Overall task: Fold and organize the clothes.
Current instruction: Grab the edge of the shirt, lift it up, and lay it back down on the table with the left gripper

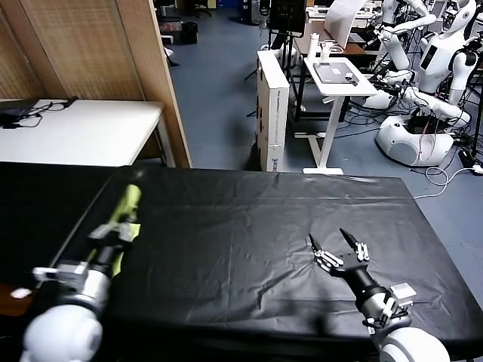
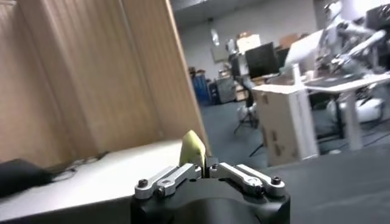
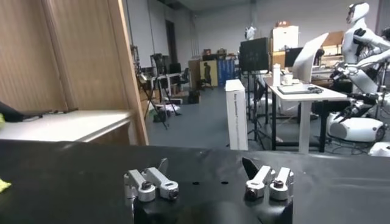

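Observation:
A small part of the lime yellow-green T-shirt (image 1: pixel 130 202) shows as a narrow bunched strip at the left side of the black-covered table (image 1: pixel 249 219). My left gripper (image 1: pixel 119 226) is shut on it; in the left wrist view a point of the cloth (image 2: pixel 191 149) sticks up between the closed fingertips of that gripper (image 2: pixel 206 165). The rest of the shirt is hidden. My right gripper (image 1: pixel 336 243) is open and empty, well above the table at the front right. In the right wrist view its fingers (image 3: pixel 205 164) stand wide apart and a yellow scrap (image 3: pixel 2 185) shows at the left edge.
A white table (image 1: pixel 75 132) and a wooden partition (image 1: pixel 143 75) stand behind the left side. A tall white box (image 1: pixel 272 105), a white desk (image 1: pixel 339 75) and other robots (image 1: pixel 430 68) stand beyond the far edge.

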You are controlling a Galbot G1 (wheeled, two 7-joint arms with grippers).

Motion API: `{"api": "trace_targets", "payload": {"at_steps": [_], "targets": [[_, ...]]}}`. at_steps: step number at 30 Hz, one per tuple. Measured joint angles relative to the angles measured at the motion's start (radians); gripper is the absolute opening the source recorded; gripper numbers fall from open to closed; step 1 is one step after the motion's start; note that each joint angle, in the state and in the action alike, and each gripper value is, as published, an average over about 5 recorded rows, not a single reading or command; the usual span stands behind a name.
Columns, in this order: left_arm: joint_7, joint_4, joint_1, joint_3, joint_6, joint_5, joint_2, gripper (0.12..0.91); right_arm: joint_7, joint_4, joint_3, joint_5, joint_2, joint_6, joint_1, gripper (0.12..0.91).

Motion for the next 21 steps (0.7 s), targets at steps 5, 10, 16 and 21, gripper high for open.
{"api": "trace_targets", "payload": {"at_steps": [5,10,16,21], "targets": [[-0.009,0.105,-0.003,0.171,-0.015,0.023,-0.116,0.168,-0.001,-0.001,-0.013,-0.004,-0.003,-0.007,0.010,0.907],[-0.011,0.182,0.005,0.271,-0.014,0.053,-0.192,0.168,-0.004,-0.016,-0.028,0.000,-0.016,-0.022,0.030,0.907],[0.013,0.183,0.008,0.312,-0.041,0.123,-0.207,0.219,0.025,-0.047,-0.078,0.056,-0.030,-0.067,0.064,0.907],[0.038,0.119,0.015,0.285,-0.128,0.222,-0.182,0.505,0.093,-0.061,-0.184,0.179,-0.033,-0.135,0.112,0.907]]}}
